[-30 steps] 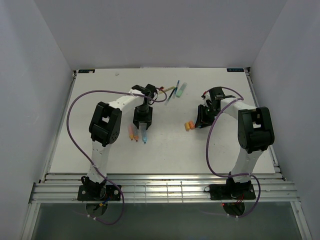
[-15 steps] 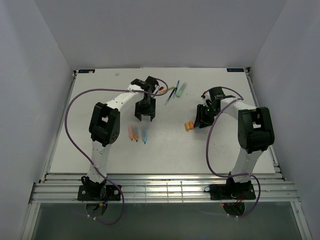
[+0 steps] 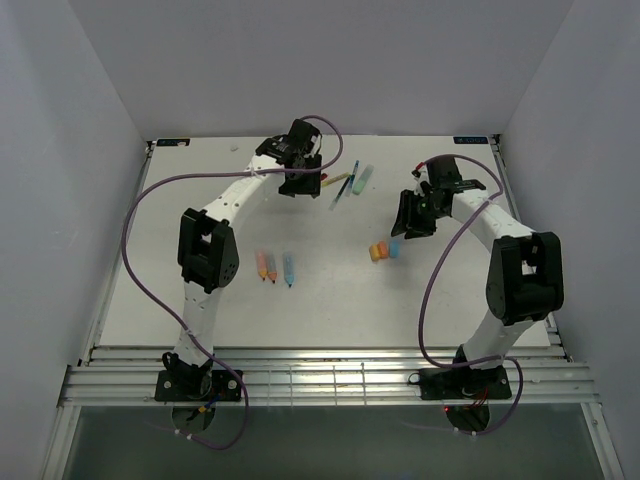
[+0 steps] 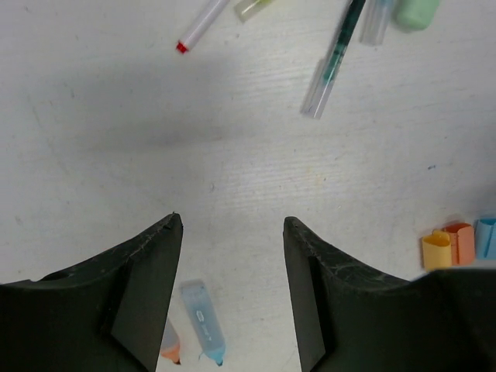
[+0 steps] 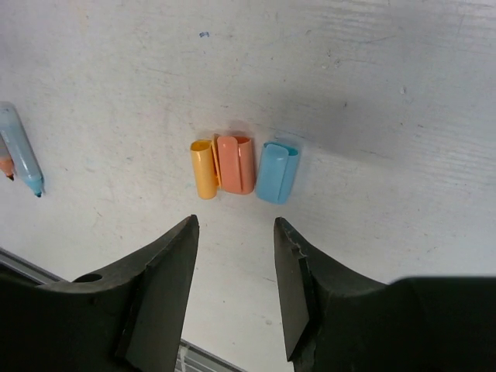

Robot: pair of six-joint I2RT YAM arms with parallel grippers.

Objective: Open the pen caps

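Nearest, two orange marker barrels (image 3: 265, 265) and a translucent blue marker barrel (image 3: 288, 268) are lying uncapped, side by side. To their right, a stubby blue plastic cap (image 5: 277, 171) is now lying against two stubby orange plastic caps (image 5: 235, 163), having just joined them. The right gripper (image 5: 235, 223) is lifting off them, jaws apart and empty. Farther back, the left gripper (image 4: 231, 221), jaws also apart and empty, is swinging away from the blue barrel towards the pale green marker (image 4: 416, 12) and thin stick pens (image 4: 333, 62), which seemingly are awaiting opening.
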